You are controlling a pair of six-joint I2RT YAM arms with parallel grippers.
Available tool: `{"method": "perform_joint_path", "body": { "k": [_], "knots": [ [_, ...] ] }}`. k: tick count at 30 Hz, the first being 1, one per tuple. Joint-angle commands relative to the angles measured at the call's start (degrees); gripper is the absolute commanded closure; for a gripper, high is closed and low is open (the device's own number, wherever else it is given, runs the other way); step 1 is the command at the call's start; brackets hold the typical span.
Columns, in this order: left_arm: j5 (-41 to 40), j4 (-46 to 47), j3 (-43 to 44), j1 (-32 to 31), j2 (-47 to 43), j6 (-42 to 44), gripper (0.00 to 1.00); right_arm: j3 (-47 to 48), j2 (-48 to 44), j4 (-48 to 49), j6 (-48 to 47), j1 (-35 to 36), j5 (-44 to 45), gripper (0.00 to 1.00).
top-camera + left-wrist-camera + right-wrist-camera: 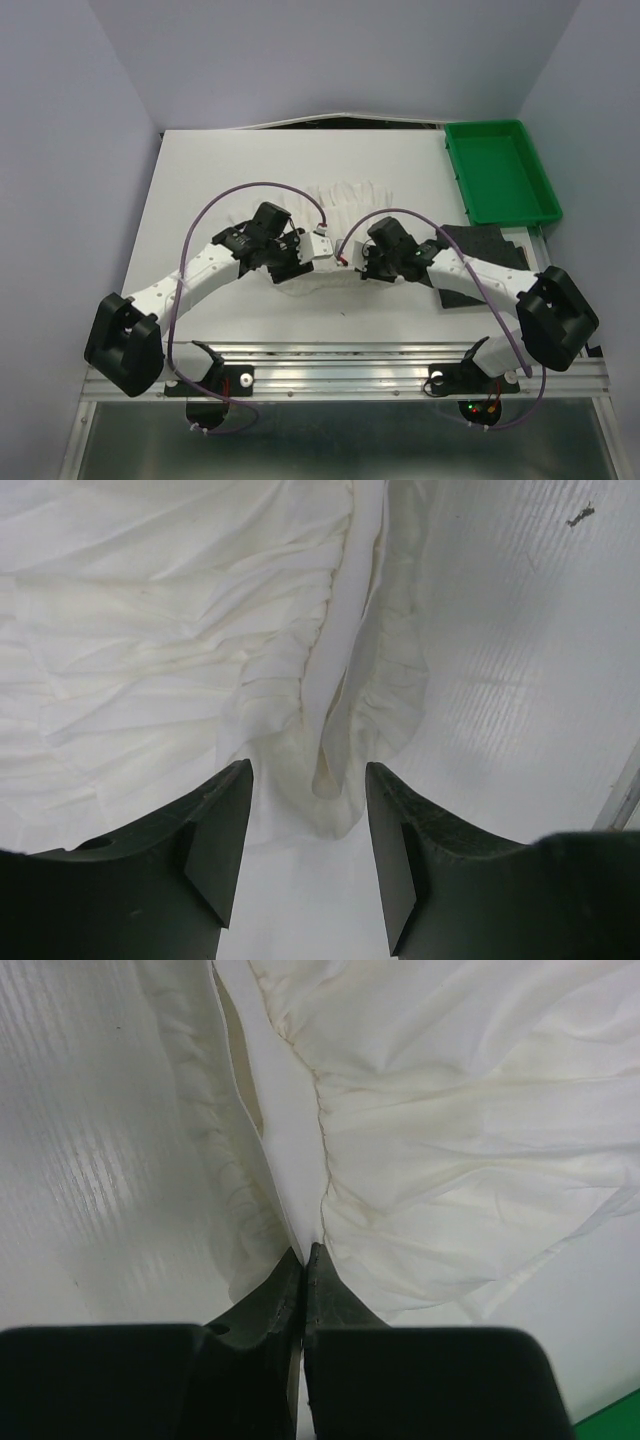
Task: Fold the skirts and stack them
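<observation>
Both arms bend inward over mid-worktop. The left tool (308, 785) is spread, straddling a gathered fold of the white skirt (345, 195). The right tool (306, 1265) is pressed together, pinching that skirt's edge. A dark skirt (482, 243) lies under the right arm, near a green tray (500, 175), on the white worktop (200, 180); the walls (60, 120) are pale.

Left gripper (307, 785) jaws apart; right gripper (306, 1260) clamped shut.

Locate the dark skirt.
Top view: the dark skirt lies right of centre, partly under the right arm, just nearer than the green tray.
</observation>
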Motion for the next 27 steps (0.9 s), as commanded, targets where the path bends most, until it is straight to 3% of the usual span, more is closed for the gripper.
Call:
{"method": "perform_joint_path", "body": {
  "k": [1,7,15,24,27],
  "knots": [
    [-0.12,6.01,-1.23,-1.42,0.71,0.95,0.40,-1.44,-1.86,2.80,0.13,0.35,0.86,0.99],
    [4.02,6.19,-2.19,-1.69,3.35,3.41,0.40,-2.67,-2.30,3.15,0.49,0.35,1.57,0.99],
    [2.97,7.33,-6.58,-1.95,5.37,5.87,0.46,-3.03,-2.83,3.33,0.93,0.35,1.92,0.99],
    [0.50,11.38,-11.95,-1.95,5.11,5.01,0.58,-3.47,-3.97,2.98,1.10,0.35,1.92,0.99],
    [0.94,12.08,-10.90,-1.43,4.23,2.63,0.73,-3.20,-4.23,2.54,1.10,0.35,1.92,0.99]
  ]
}}
